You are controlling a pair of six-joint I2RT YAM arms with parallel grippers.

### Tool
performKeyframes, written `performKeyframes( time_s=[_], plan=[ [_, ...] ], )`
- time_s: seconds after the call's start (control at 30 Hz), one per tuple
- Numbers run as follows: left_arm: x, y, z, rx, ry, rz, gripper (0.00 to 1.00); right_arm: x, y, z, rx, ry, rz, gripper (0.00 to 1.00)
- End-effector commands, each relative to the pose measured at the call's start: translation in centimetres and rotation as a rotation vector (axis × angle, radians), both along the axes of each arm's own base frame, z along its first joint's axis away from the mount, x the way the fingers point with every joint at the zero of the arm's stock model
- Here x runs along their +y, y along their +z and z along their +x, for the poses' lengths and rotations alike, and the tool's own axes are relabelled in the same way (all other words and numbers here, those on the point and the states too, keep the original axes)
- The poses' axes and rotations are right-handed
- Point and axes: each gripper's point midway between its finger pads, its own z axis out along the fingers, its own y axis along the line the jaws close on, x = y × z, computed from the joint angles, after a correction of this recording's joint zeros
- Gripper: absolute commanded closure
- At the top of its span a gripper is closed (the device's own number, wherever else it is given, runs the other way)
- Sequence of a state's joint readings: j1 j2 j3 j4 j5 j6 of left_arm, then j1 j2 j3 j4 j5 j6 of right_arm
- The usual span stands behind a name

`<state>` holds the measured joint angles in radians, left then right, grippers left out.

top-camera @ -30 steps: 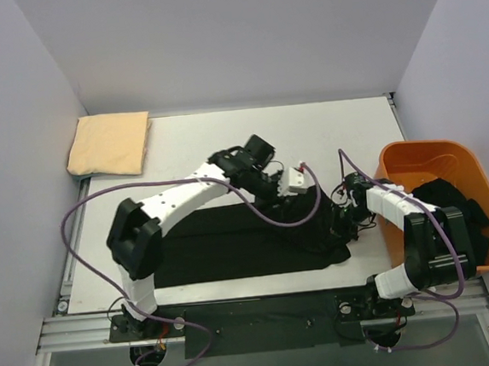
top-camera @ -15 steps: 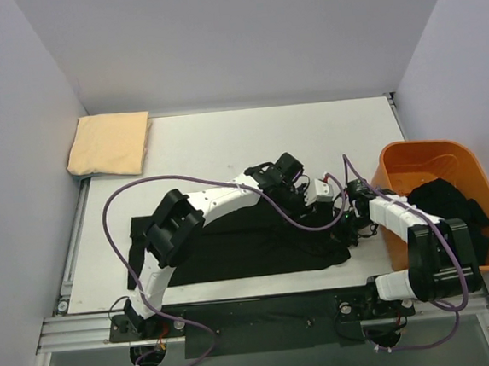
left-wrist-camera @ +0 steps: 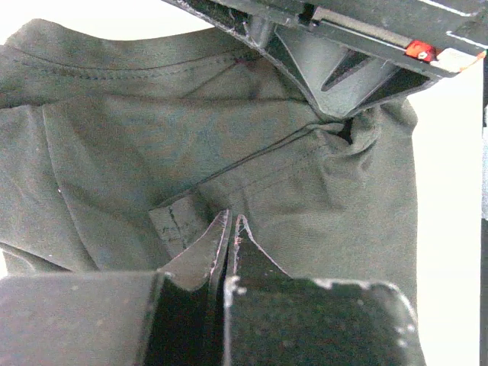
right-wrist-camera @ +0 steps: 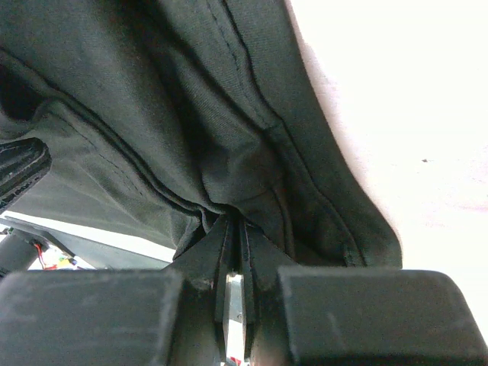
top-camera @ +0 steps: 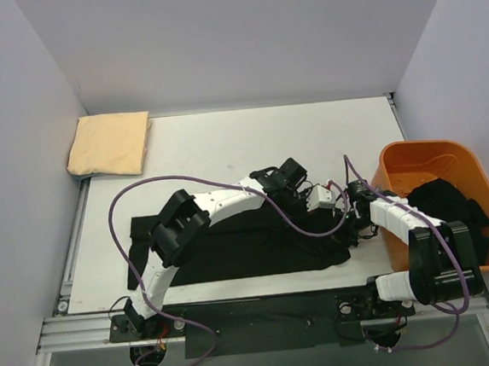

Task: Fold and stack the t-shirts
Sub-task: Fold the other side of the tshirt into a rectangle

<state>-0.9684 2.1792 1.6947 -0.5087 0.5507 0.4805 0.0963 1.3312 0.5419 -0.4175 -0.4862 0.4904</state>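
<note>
A black t-shirt [top-camera: 233, 248] lies spread flat across the near half of the table. My left gripper [top-camera: 331, 211] reaches across to the shirt's right end; in the left wrist view its jaws [left-wrist-camera: 231, 221] stand shut, with nothing between them, by a hem of the dark cloth [left-wrist-camera: 152, 130]. My right gripper [top-camera: 351, 229] is right beside it, shut on bunched black fabric [right-wrist-camera: 152, 91] that gathers into its tips [right-wrist-camera: 235, 229]. The two grippers are a few centimetres apart. A pale yellow-tan t-shirt [top-camera: 109, 143] lies folded at the back left corner.
An orange bin [top-camera: 414, 158] holding more black garments [top-camera: 447, 199] stands at the right edge, close behind my right arm. Purple cables loop off both arms. White walls close in the table on three sides.
My left arm has swung right, across the shirt to its right end beside the right gripper, and its jaws have gone from open to shut. The right gripper kept its grip.
</note>
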Motion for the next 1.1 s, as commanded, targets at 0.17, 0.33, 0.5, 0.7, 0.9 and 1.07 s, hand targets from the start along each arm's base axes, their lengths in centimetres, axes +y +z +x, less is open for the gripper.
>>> performKeyframes(
  time_s=[0.17, 0.33, 0.5, 0.7, 0.9, 1.07],
  plan=[
    [-0.2, 4.3, 1.1, -0.01, 0.047, -0.017, 1.0, -0.2, 1.7, -0.1, -0.022, 0.01, 0.006, 1.0],
    [0.2, 4.7, 1.6, -0.051, 0.041, -0.031, 0.92, -0.1, 2.2, 0.1, -0.04, 0.01, 0.012, 1.0],
    [-0.6, 1.9, 2.0, -0.076, 0.049, -0.02, 0.56, -0.1, 2.0, 0.0, -0.026, 0.009, 0.013, 1.0],
    [-0.8, 0.2, 3.0, -0.107, 0.077, -0.009, 0.52, 0.0, 2.1, -0.2, -0.032, 0.005, 0.022, 1.0],
    [-0.6, -1.1, 2.4, -0.094, 0.05, 0.003, 0.51, 0.1, 2.0, -0.3, -0.037, 0.002, 0.026, 1.0],
    [-0.9, -0.7, 0.6, -0.003, 0.03, -0.011, 0.79, 0.0, 2.0, -0.3, -0.038, 0.003, 0.022, 1.0]
  ],
)
